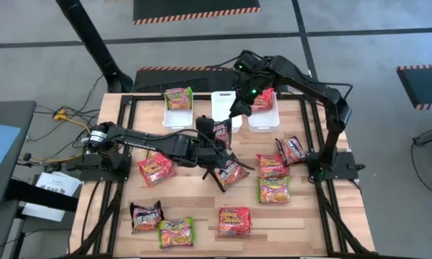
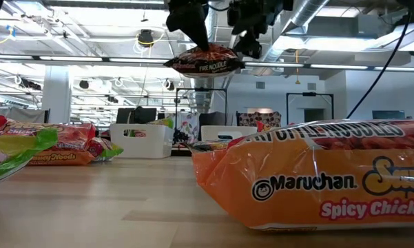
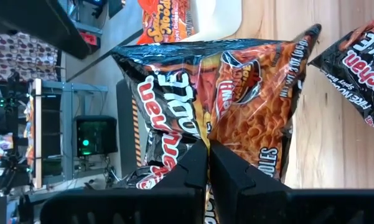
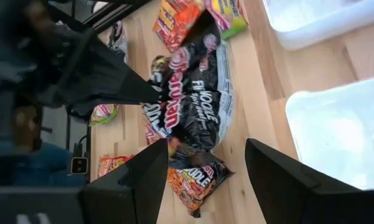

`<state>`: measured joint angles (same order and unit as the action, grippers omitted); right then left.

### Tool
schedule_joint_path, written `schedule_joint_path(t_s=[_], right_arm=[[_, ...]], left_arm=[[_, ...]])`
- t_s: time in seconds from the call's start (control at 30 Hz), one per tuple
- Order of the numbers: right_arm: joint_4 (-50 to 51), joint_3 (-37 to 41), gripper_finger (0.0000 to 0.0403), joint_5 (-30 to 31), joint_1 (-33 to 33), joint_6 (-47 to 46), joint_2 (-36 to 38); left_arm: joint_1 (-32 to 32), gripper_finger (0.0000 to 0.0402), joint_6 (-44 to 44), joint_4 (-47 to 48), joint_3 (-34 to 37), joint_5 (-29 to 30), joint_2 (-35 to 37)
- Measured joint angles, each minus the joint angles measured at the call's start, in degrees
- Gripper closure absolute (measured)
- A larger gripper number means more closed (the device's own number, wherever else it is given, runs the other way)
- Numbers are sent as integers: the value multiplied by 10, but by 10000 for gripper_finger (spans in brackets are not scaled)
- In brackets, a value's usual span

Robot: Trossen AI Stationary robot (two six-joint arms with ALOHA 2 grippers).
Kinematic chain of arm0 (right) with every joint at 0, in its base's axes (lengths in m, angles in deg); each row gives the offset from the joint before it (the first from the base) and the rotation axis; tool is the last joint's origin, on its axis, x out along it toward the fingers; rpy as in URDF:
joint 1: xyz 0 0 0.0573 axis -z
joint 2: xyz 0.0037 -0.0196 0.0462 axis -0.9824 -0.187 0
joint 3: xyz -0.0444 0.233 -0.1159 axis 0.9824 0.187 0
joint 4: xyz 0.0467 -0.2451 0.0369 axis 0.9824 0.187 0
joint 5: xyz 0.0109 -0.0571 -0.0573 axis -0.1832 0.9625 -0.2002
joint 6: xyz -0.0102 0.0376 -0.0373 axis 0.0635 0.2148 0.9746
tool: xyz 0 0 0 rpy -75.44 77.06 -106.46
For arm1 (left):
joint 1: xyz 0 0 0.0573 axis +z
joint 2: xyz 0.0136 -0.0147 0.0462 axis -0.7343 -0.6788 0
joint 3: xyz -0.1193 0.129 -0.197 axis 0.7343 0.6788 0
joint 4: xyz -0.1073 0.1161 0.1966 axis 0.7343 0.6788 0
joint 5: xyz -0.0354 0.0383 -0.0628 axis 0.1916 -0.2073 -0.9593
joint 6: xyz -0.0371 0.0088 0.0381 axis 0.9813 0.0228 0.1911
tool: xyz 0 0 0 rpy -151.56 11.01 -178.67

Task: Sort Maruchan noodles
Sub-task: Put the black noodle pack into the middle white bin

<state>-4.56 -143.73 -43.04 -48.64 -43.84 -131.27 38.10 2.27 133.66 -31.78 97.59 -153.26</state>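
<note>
A black Maruchan noodles packet (image 3: 224, 87) hangs in the air above the table's middle, just near of the middle white tub (image 1: 223, 101), with my left gripper (image 3: 208, 158) shut on it. My right gripper (image 4: 205, 177) hovers open just beyond and above that packet (image 4: 196, 93), touching nothing. The left tub (image 1: 178, 115) holds a green-edged packet (image 1: 178, 96), and the right tub (image 1: 262, 119) a red one (image 1: 264, 98). Several more packets lie flat on the table, among them a black one (image 1: 231, 173) under the held packet. My left gripper pinches the middle of the black packet's face between its two fingers. The fingers come from the table's left, slanting down. The packet is lifted clear of the table and spreads out around the fingertips, roughly level in the low view (image 2: 205, 63).
Red packets (image 1: 156, 169) (image 1: 271, 164) (image 1: 234, 221), green ones (image 1: 273, 189) (image 1: 175, 232) and black ones (image 1: 292, 149) (image 1: 145, 214) are scattered over the table. The three tubs stand in a row along the far edge. An orange packet (image 2: 317, 179) lies right in front of the low camera.
</note>
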Motion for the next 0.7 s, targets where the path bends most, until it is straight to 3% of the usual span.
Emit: schedule_joint_path(t_s=[0.7], right_arm=[[15, 1, 164, -17, -17, -20, -56]], left_arm=[[5, 402, -15, -9, 0, 0, 0]])
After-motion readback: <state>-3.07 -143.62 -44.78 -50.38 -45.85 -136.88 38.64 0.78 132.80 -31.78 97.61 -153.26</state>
